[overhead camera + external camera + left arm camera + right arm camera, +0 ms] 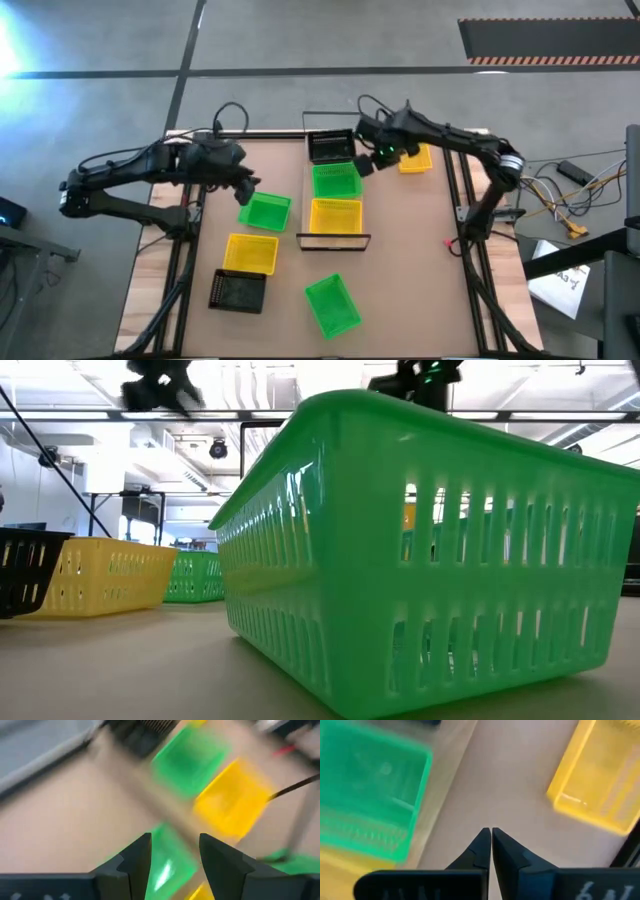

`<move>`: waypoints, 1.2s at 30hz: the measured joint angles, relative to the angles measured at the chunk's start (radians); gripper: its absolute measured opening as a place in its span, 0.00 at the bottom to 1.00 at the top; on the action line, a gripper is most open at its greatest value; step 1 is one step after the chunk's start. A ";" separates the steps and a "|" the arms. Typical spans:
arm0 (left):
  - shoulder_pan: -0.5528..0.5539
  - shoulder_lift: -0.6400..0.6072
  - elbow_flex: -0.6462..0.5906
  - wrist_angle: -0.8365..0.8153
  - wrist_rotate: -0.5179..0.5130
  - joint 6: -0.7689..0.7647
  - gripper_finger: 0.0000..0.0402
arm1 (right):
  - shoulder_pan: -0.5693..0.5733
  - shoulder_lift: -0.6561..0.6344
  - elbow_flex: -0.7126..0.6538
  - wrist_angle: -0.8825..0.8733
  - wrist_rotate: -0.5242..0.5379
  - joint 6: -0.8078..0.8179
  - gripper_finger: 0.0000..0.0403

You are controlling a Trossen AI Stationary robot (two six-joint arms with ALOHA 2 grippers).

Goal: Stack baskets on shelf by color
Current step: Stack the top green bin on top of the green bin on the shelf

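The green basket point(265, 212) lies left of frame centre on the table point(400, 270), directly below the spread left hand point(248, 185); the pressed-together right hand point(368, 165) is farther off.

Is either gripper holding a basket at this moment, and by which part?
Nothing is held. The left gripper is open above a green basket; the right gripper is shut on nothing beside the shelf.
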 joint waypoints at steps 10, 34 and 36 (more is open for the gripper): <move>0.122 0.072 -0.180 -0.134 0.164 -0.084 0.42 | 0.127 -0.351 -0.479 0.357 -0.027 0.181 0.17; 0.173 0.419 -0.350 0.103 0.160 -0.225 0.08 | 0.206 -0.606 -0.683 0.502 0.054 0.101 0.28; 0.175 0.418 -0.316 0.092 0.161 -0.226 0.03 | 0.206 -0.606 -0.675 0.501 0.054 0.077 0.28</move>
